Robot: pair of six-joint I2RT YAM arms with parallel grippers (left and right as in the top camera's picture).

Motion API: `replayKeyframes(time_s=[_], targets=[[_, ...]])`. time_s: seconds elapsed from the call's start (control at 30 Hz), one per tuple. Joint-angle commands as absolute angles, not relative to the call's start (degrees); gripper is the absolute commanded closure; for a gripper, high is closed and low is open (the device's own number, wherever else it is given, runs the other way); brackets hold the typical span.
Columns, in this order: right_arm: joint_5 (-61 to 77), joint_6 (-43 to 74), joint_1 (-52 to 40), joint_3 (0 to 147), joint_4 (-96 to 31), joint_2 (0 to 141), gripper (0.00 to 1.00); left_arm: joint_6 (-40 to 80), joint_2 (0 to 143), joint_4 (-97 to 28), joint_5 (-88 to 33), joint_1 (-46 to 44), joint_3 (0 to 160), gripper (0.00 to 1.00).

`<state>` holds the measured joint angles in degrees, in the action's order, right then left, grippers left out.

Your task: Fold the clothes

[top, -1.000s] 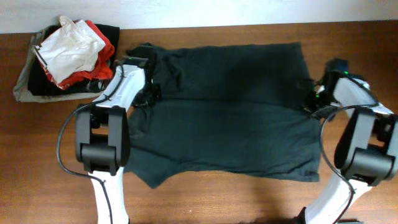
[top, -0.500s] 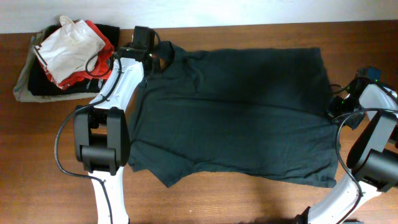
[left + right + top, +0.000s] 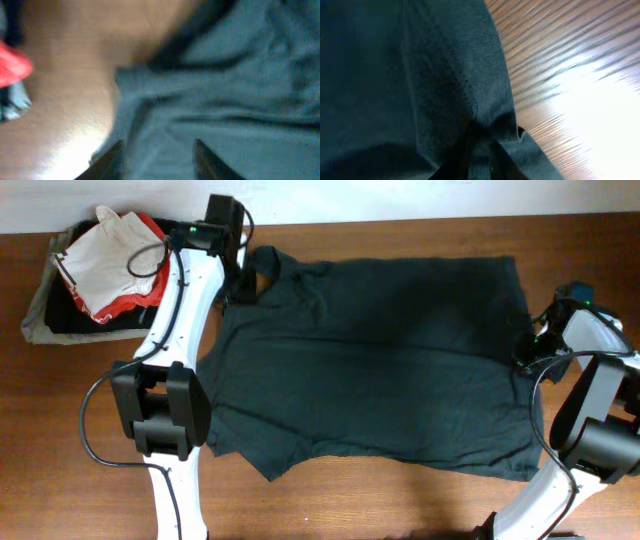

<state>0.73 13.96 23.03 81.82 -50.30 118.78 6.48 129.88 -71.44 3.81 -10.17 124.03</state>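
Observation:
A dark teal T-shirt (image 3: 370,360) lies spread flat on the wooden table (image 3: 400,500), its sleeve and collar at the top left. My left gripper (image 3: 243,280) hovers over that top left sleeve. In the left wrist view its fingers (image 3: 157,160) stand wide apart over the cloth (image 3: 225,100), open. My right gripper (image 3: 527,352) is at the shirt's right edge. In the right wrist view its fingers (image 3: 480,160) are close together but slightly open, letting go of the shirt's edge (image 3: 395,75).
A pile of other clothes (image 3: 110,270), white, red and black, sits at the back left corner. Its red part shows in the left wrist view (image 3: 12,65). Bare wood lies along the front edge and to the right of the shirt (image 3: 580,85).
The shirt has been pulled wider to the right, and lies flatter. The left arm has stretched further back. The right gripper has come slightly outward at the shirt's right edge.

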Motion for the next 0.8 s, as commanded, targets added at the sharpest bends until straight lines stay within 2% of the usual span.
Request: replayKeyframes(time_s=[0.0, 0.07, 0.13, 0.17, 0.23, 0.37, 0.53, 0.67, 0.77], targets=[[4.56, 13.98, 21.23, 86.21, -54.78, 119.15, 0.79, 6.15, 130.41, -72.93, -0.67, -10.44, 121.34, 0.01], [4.56, 13.96, 20.84, 89.10, -57.91, 117.36, 0.75, 6.61, 130.41, -72.93, -0.67, -10.20, 121.25, 0.01], [4.54, 13.96, 20.29, 92.97, -62.59, 113.86, 0.60, 7.03, 130.21, -73.06, -0.67, -9.67, 121.27, 0.01], [4.60, 13.96, 20.25, 94.13, -64.20, 112.44, 0.46, 7.88, 130.13, -73.25, -0.67, -9.45, 121.27, 0.01], [6.87, 13.91, 20.08, 95.85, -67.51, 108.95, 0.11, 9.96, 129.43, -74.70, -0.69, -9.08, 121.27, 0.01], [11.31, 13.91, 19.42, 95.96, -71.20, 100.64, 0.08, 15.94, 125.01, -81.84, 4.69, -9.04, 121.27, 0.01], [14.35, 13.72, 17.08, 95.94, -75.31, 93.93, 0.05, 19.20, 117.67, -85.45, 5.19, -9.21, 121.27, 0.01], [14.09, 13.69, 14.87, 95.94, -79.72, 91.72, 0.00, 21.26, 111.46, -90.61, 5.69, -10.02, 121.21, 0.01], [13.50, 13.74, 13.69, 95.90, -81.76, 91.29, 0.01, 24.84, 107.07, -93.58, 9.98, -11.05, 120.99, 0.01]])
